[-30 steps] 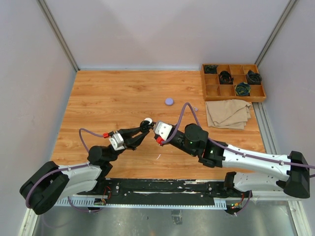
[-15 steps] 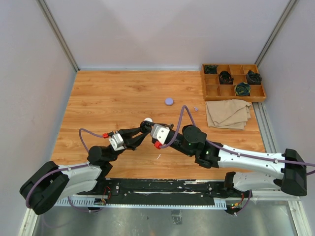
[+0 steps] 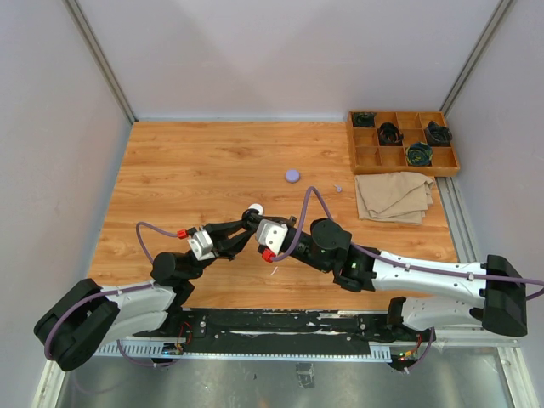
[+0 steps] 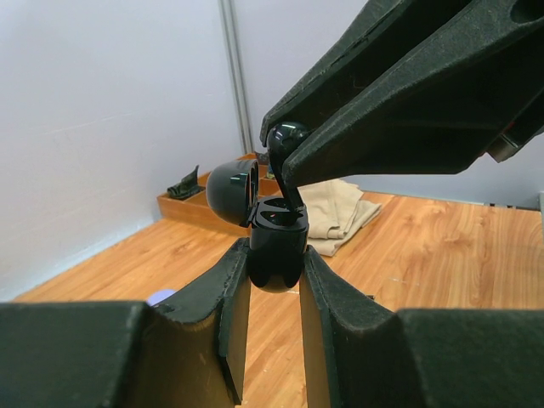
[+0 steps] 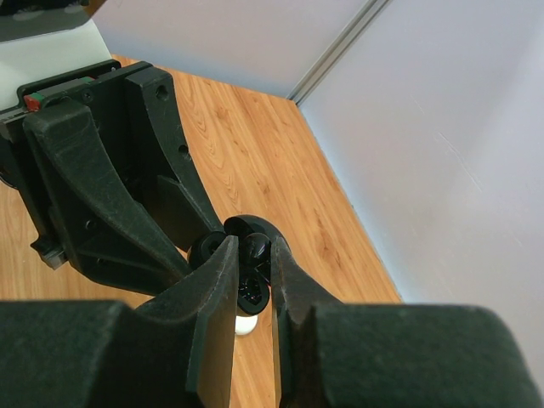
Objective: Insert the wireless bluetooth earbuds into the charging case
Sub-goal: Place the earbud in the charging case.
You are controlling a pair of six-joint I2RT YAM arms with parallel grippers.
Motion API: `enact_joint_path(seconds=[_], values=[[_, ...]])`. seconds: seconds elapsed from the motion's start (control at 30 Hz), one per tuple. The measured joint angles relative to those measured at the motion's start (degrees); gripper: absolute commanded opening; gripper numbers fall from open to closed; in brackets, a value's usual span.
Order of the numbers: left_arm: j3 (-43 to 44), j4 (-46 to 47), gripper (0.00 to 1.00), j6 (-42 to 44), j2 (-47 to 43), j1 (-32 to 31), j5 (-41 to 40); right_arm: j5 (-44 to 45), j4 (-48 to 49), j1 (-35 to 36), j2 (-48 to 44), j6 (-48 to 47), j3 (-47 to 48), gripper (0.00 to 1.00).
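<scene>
My left gripper (image 4: 276, 257) is shut on a black charging case (image 4: 276, 246), held upright with its lid (image 4: 231, 191) flipped open to the left. My right gripper (image 5: 252, 248) is shut on a black earbud (image 5: 257, 246). In the left wrist view that earbud (image 4: 287, 136) hangs right above the case mouth, its stem reaching down into the case. In the top view both grippers meet tip to tip, left (image 3: 249, 221) and right (image 3: 259, 223), above the middle of the table. A tiny lilac earbud (image 3: 337, 188) lies on the wood further right.
A white round case (image 3: 256, 208) lies on the table just beyond the gripper tips, and a lilac round case (image 3: 292, 175) further back. A wooden compartment tray (image 3: 365, 155) with dark items stands at the back right, a folded beige cloth (image 3: 393, 195) in front of it.
The right arm has shifted a little left, bringing its gripper with the black earbud closer over the case. The left arm has held still.
</scene>
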Motion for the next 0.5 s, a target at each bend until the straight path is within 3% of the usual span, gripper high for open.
enact_joint_path(seconds=[0.5], values=[[0.00, 0.00, 0.00, -0.66, -0.02, 0.00, 0.00, 1.29, -0.02, 0.37, 0.13, -1.55, -0.42, 0.14]])
